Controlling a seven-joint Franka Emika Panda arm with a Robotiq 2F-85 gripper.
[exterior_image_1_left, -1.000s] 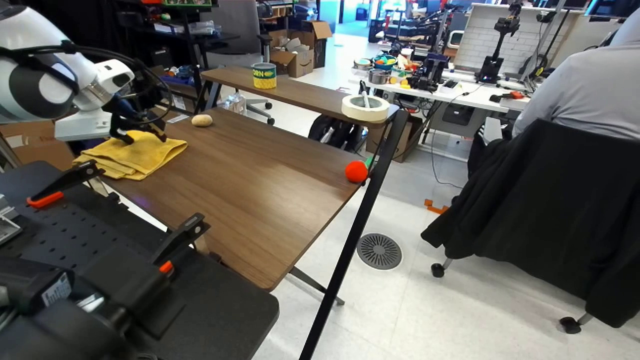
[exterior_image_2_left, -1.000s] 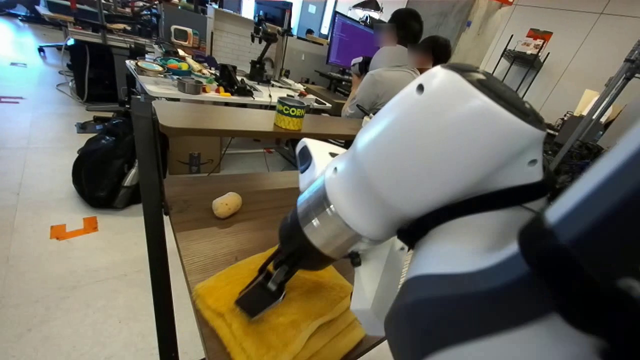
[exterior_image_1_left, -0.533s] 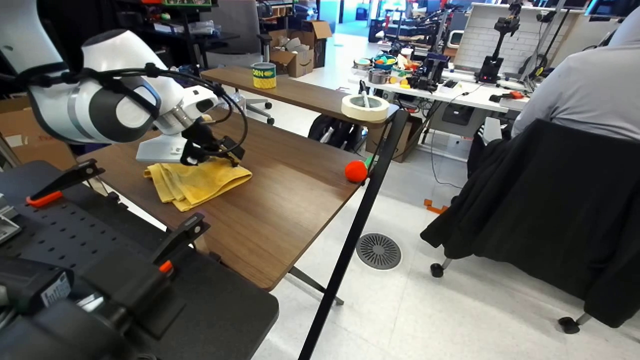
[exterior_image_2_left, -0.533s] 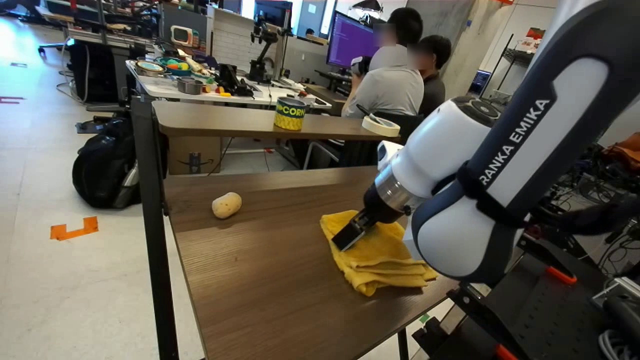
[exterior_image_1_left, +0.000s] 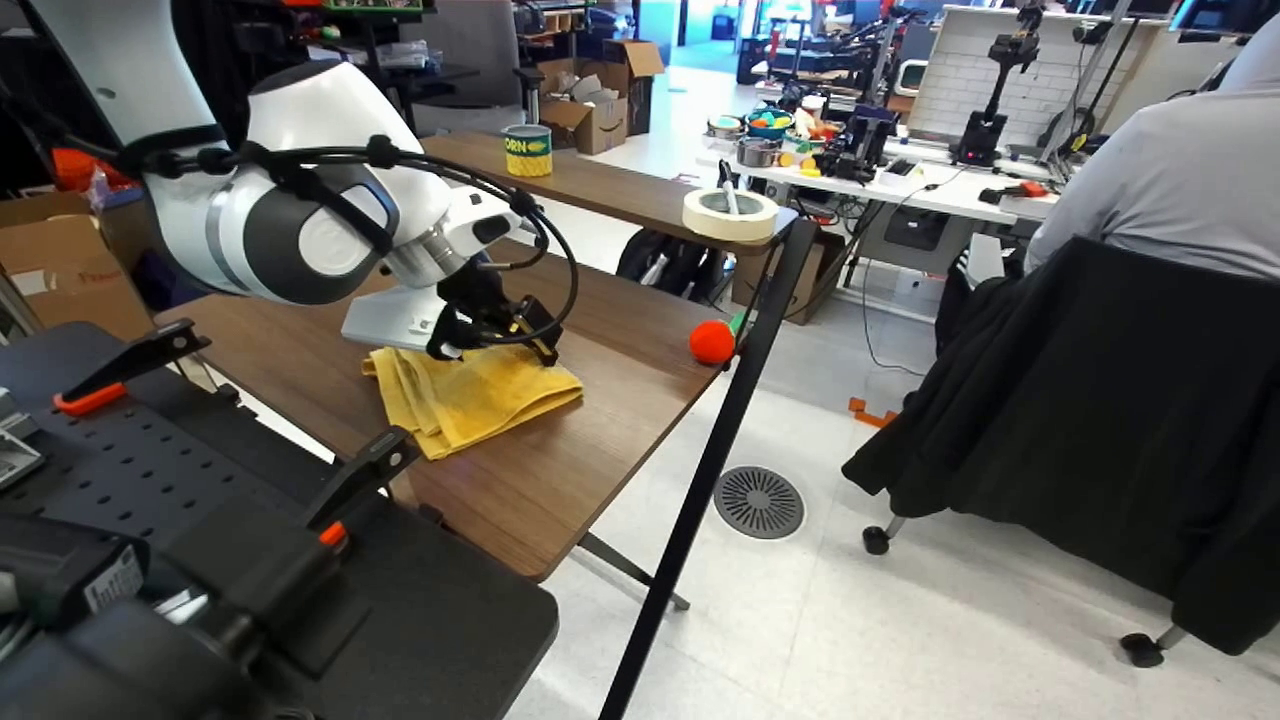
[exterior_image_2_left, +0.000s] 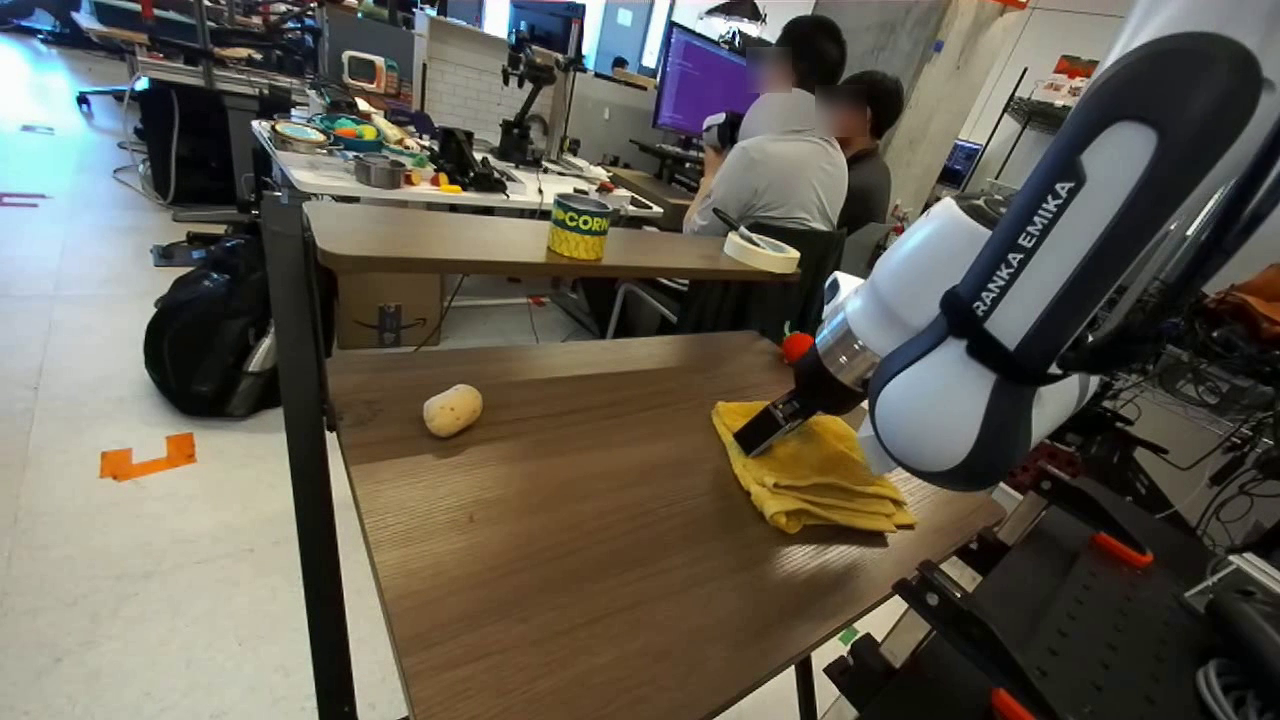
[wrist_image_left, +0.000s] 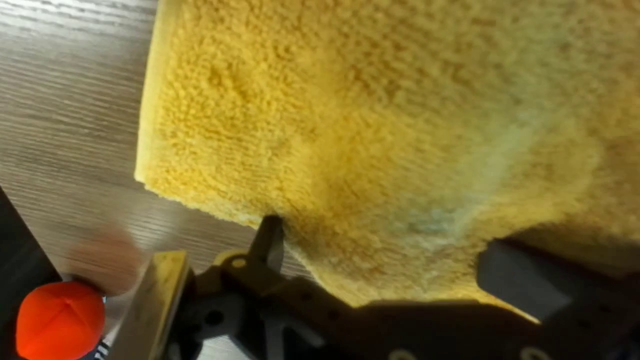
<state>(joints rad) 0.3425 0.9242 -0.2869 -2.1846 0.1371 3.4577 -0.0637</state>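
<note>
Singles Outnumber Pairs

The tally shows one yellow cloth (exterior_image_1_left: 470, 405), one potato-like object (exterior_image_2_left: 453, 411) and one red ball-like object (exterior_image_1_left: 712, 343). There is one corn can (exterior_image_2_left: 578, 240), one tape roll (exterior_image_1_left: 730, 231) and one wooden desk (exterior_image_2_left: 560, 560). The clamps (exterior_image_1_left: 125, 365) number two. The floor drain (exterior_image_1_left: 758, 502) numbers one, as do the black bag (exterior_image_2_left: 215, 330), the robot arm (exterior_image_1_left: 320, 115) and the gripper (exterior_image_1_left: 498, 350).

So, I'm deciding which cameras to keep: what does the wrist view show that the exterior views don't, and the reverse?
Only the wrist view: the looped pile of the yellow towel, close up.
Only the exterior views: among much else, the robot arm, the corn can and tape roll on the raised shelf in both, plus a potato-like object in an exterior view.
Shared: the yellow towel, tool, wooden table, round red object.
</note>
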